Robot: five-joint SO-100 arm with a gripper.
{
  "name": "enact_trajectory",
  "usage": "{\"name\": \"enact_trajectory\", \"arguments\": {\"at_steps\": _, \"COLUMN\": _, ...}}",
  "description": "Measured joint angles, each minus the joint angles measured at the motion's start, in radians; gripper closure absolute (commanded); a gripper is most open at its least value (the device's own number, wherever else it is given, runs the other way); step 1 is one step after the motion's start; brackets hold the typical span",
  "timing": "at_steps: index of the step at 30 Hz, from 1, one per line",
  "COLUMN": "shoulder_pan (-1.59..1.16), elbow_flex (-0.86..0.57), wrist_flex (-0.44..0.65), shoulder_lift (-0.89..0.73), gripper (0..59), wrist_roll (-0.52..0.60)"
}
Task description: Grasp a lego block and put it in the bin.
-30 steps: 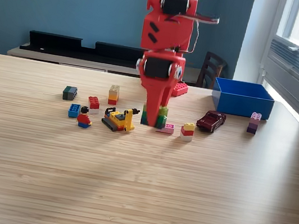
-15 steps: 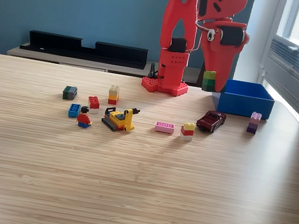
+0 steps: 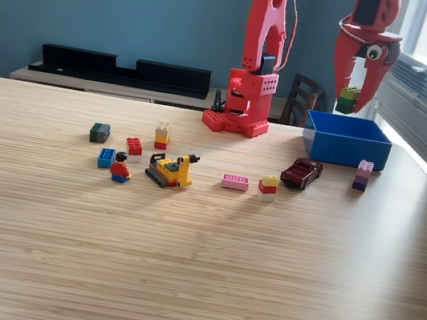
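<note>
A: Your gripper [image 3: 355, 78] is up high over the bin [image 3: 346, 140], clamped on a stacked lego block [image 3: 347, 99], yellow-green on top and dark green below. It hangs in the air above the bin's opening, clear of the walls.

B: Looks lined up. What worries you?

A: From this exterior view you can't judge depth well. The block sits over the bin's middle as seen here, but it may really be nearer the back wall or even behind it. Let go too soon and it could clip the rim and bounce onto the tabletop [image 3: 196, 271].

B: And the height?

A: You're well above the bin floor. A drop from there could make a light plastic block hop out over those low walls. Lowering first looks safer to me.

B: Could the stack split?

A: Probably not. The jaws seem to reach down to the lower brick too, so it shouldn't hang by its studs alone. A jerk is less likely to shake it loose.

B: Anything nearby at risk?

A: The toy car [image 3: 302, 172] and the purple block [image 3: 363, 175] lie near the bin on the tabletop. They only matter if you swing low on the way out.
</note>
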Motion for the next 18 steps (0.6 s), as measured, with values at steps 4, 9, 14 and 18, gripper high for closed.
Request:
{"name": "enact_trajectory", "arguments": {"at_steps": 4, "shoulder_pan": -0.149, "elbow_flex": 0.014, "wrist_flex": 0.005, "shoulder_lift": 0.000, "gripper": 58.6, "wrist_roll": -0.005}}
{"name": "enact_trajectory", "arguments": {"at_steps": 9, "shoulder_pan": -0.327, "elbow_flex": 0.089, "wrist_flex": 0.005, "shoulder_lift": 0.000, "gripper": 58.6, "wrist_roll": -0.009}}
{"name": "enact_trajectory", "arguments": {"at_steps": 14, "shoulder_pan": -0.385, "elbow_flex": 0.106, "wrist_flex": 0.005, "shoulder_lift": 0.000, "gripper": 53.8, "wrist_roll": -0.021}}
{"name": "enact_trajectory", "arguments": {"at_steps": 18, "shoulder_pan": -0.393, "elbow_flex": 0.109, "wrist_flex": 0.005, "shoulder_lift": 0.000, "gripper": 47.1, "wrist_roll": -0.043}}
